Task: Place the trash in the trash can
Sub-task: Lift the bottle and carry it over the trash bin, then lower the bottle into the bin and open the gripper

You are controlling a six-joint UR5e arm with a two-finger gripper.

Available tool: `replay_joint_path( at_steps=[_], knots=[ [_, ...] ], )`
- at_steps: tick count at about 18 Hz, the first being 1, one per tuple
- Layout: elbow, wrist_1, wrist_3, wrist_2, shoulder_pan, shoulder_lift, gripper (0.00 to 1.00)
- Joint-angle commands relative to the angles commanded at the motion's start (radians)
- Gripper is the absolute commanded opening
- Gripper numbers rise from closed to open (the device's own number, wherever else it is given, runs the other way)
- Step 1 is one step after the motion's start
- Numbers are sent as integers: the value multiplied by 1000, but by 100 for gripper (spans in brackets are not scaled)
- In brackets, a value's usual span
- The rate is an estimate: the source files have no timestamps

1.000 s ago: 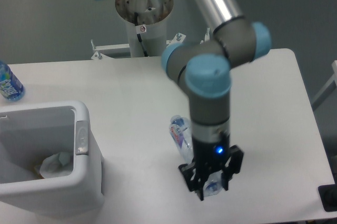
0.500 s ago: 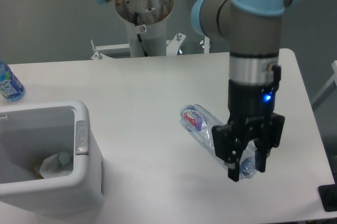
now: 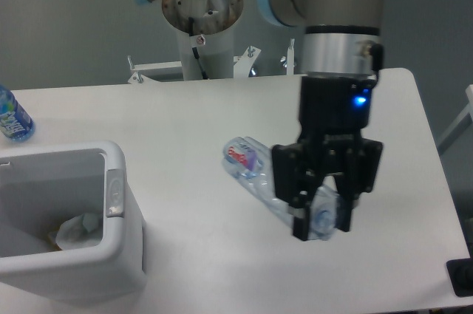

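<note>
Your gripper (image 3: 322,224) sits lower right of centre, jaws closed on the neck/cap end of the clear water bottle (image 3: 255,175). Bottle's tilted, red-and-blue label end pointing up-left toward mid-frame; can't tell if it's clear of the white table (image 3: 185,118). Crumpled plastic wrapper (image 3: 76,230) lies inside the white trash can (image 3: 118,255), lower left corner. Blue-tinted bottle (image 3: 10,117) stands at the far left edge, well apart from the rest
</note>
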Motion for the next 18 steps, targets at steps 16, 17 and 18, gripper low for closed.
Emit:
replay_joint_path(
  at_steps=[16, 17, 18],
  knots=[
    [-3, 130, -8, 6, -226, -11, 39],
    [-5, 132, -6, 6, -238, -12, 39],
    [-6, 132, -6, 6, -250, -14, 39]
  ],
)
